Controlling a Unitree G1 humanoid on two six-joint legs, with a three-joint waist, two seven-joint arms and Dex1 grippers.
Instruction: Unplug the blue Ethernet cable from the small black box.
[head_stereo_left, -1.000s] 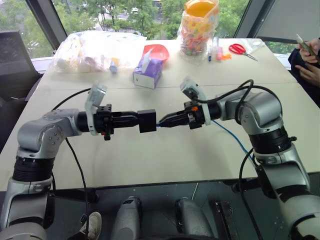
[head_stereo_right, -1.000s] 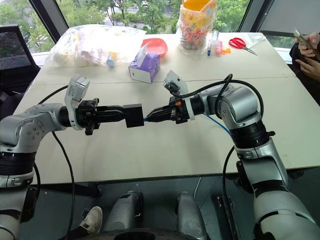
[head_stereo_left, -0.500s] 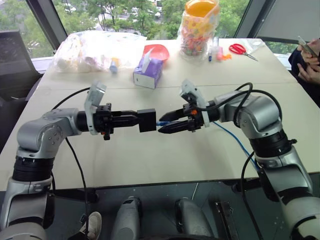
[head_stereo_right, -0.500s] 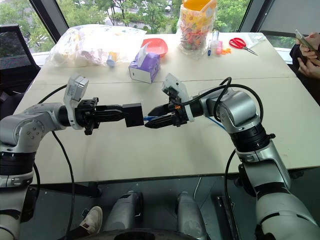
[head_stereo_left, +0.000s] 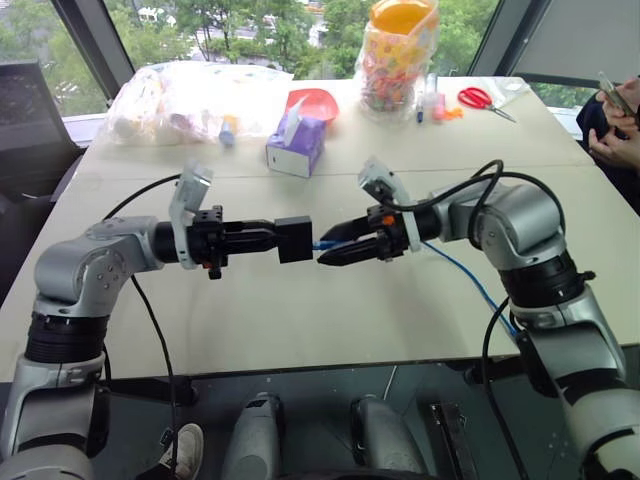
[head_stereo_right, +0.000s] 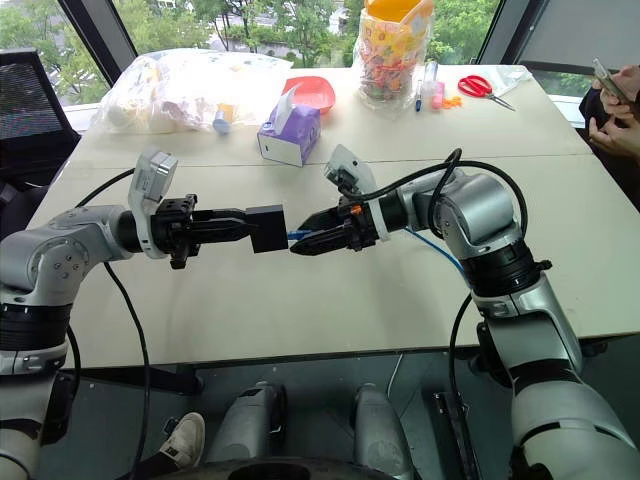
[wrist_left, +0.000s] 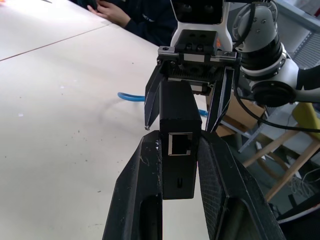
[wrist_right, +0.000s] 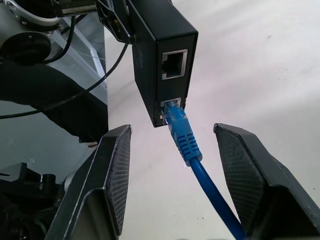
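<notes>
Above the desk, the left pincer (head_stereo_left: 268, 239) clamps the small black box (head_stereo_left: 294, 240). The blue Ethernet cable (wrist_right: 187, 142) remains plugged in. The right pincer (head_stereo_left: 330, 247) stands open around its plug. Next, it likely must close and pull away.

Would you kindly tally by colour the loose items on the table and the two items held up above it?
Blue: 2, the blue Ethernet cable, pen.
Black: 1, the small black box.
Purple: 1, tissue box.
Red: 2, bowl, scissors.
Clear: 2, plastic bag, candy bag.
Pink: 1, small item.
Orange: 1, small item.
Total: at least 10.
</notes>
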